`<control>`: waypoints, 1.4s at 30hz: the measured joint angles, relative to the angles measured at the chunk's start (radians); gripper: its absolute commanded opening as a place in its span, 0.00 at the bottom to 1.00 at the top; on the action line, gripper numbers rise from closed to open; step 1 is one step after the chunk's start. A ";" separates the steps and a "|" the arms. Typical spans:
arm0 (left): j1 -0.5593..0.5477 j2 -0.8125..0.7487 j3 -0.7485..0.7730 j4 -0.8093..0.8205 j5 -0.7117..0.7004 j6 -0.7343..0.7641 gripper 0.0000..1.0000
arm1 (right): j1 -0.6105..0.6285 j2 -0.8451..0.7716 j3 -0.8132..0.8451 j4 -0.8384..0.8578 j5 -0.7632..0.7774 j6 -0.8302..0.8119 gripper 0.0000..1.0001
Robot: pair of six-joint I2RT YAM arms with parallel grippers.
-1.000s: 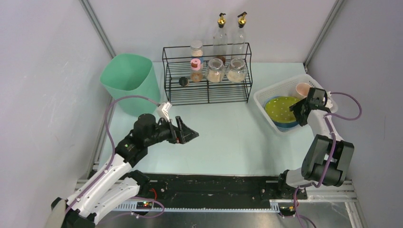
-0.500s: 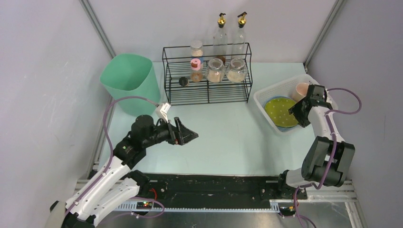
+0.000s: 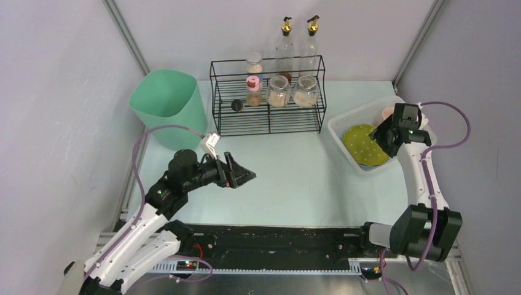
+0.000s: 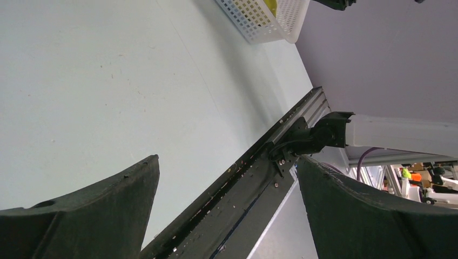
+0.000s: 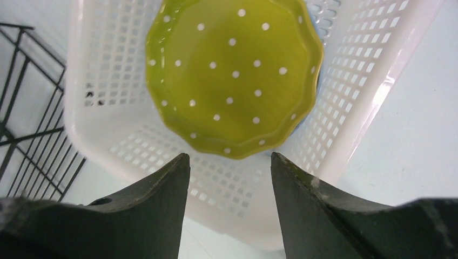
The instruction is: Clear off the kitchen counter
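The kitchen counter is a pale mint-white tabletop; its bare surface fills the left wrist view. At its right stands a white slatted basket holding a yellow-green dotted plate and a pink cup. My right gripper hovers over the basket's right side. In the right wrist view it is open with nothing between its fingers, the plate lying below inside the basket. My left gripper hangs open above the counter's left half, wide open and empty in its own view.
A mint-green bin stands at the back left. A black wire rack at the back centre holds spice jars, with two oil bottles behind it. The basket's corner shows far off in the left wrist view.
My right arm has stretched out and lifted, its gripper shifting slightly back over the basket. The plate stays in the basket. The left arm has hardly moved.
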 measured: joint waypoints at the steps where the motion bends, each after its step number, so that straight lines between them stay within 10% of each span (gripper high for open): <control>1: 0.000 0.000 0.000 0.000 0.000 0.000 1.00 | 0.009 -0.018 0.000 -0.003 0.000 0.000 0.60; 7: 0.000 -0.002 -0.009 0.000 -0.006 0.000 1.00 | 0.123 -0.180 0.000 -0.004 0.013 -0.029 0.68; 12: 0.000 -0.019 -0.015 -0.003 -0.047 0.001 1.00 | 0.323 -0.315 0.002 0.029 0.020 -0.076 0.98; 25: 0.002 -0.125 0.043 -0.093 -0.196 0.051 1.00 | 0.930 -0.417 0.003 0.083 0.229 -0.212 0.99; 42: 0.002 -0.298 0.223 -0.205 -0.518 0.241 1.00 | 1.328 -0.570 -0.024 0.096 0.486 -0.394 0.99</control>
